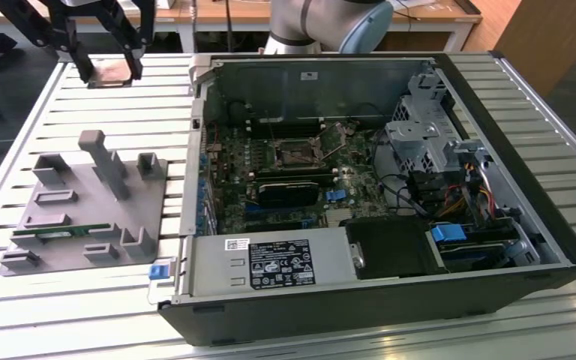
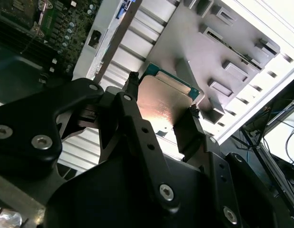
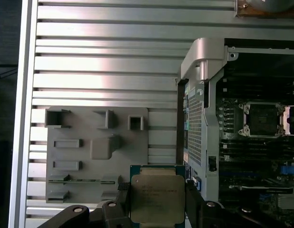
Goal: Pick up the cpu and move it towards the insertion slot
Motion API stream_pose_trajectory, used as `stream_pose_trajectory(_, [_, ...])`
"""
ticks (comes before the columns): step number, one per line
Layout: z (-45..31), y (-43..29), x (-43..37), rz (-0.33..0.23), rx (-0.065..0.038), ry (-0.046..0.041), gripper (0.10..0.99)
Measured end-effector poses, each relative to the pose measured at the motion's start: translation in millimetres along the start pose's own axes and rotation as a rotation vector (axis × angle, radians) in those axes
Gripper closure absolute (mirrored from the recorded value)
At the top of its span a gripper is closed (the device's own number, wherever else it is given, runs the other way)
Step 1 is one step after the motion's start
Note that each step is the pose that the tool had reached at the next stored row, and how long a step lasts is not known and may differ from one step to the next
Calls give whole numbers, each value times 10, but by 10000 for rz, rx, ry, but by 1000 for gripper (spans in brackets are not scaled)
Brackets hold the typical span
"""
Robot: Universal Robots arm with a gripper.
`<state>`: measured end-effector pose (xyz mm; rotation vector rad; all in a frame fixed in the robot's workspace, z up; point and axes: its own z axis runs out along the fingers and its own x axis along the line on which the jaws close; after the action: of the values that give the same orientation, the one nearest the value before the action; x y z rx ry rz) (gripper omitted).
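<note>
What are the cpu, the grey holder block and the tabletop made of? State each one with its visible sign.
cpu: brushed metal lid, dull silver sheen, on a green board edge, held by the gripper.
Grey holder block: probably matte plastic; uniform grey, no glare.
Tabletop: likely aluminium slats, showing bright streaky reflections.

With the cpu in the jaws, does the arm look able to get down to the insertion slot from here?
Probably yes. The gripper is shut on the cpu, the case side is open, and nothing visibly covers the insertion slot.
</note>
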<state>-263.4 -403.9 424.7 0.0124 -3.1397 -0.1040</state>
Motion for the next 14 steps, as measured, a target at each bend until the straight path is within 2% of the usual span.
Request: stream_pose_trajectory(14, [1,2,-185,0,0,-1,541])
